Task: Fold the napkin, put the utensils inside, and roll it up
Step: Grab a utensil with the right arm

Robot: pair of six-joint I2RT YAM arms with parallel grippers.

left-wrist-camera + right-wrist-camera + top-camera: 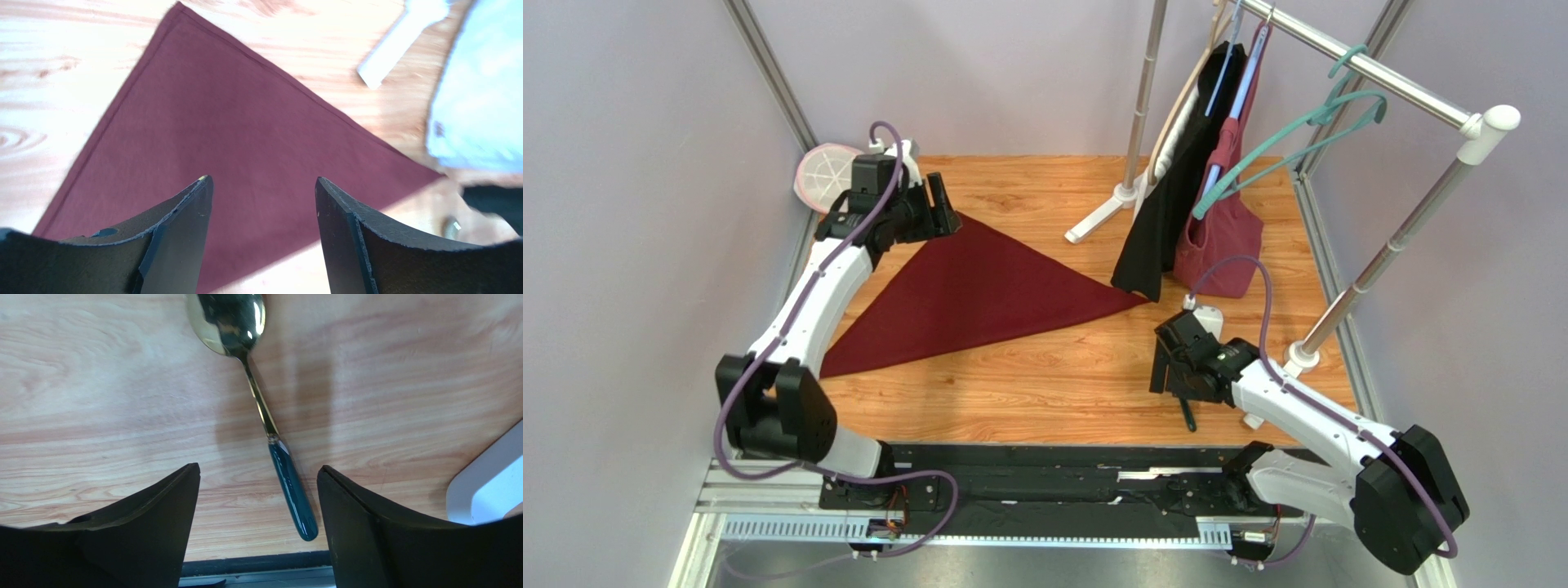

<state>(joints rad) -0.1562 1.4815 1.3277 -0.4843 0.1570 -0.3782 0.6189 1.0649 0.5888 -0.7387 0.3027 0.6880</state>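
The dark red napkin (977, 294) lies flat on the wooden table, folded into a triangle. It fills about half of the left wrist view (233, 135). My left gripper (938, 206) hovers open and empty over the napkin's far left corner, and its jaws (264, 180) stand wide apart above the cloth. A spoon with a golden head and a dark teal handle (293, 493) lies on bare wood near the table's front edge. In the top view only its handle (1189, 417) shows. My right gripper (1171, 371) is open above it (258, 468), with the handle between the fingers but not touching them.
A metal clothes rack stands at the back right with a black garment (1167, 208) and a burgundy bag (1216, 239) on hangers. Its white feet (1112, 208) rest on the table. A round white object (824, 175) sits at the back left corner. The table's front edge (258, 563) is close to the spoon.
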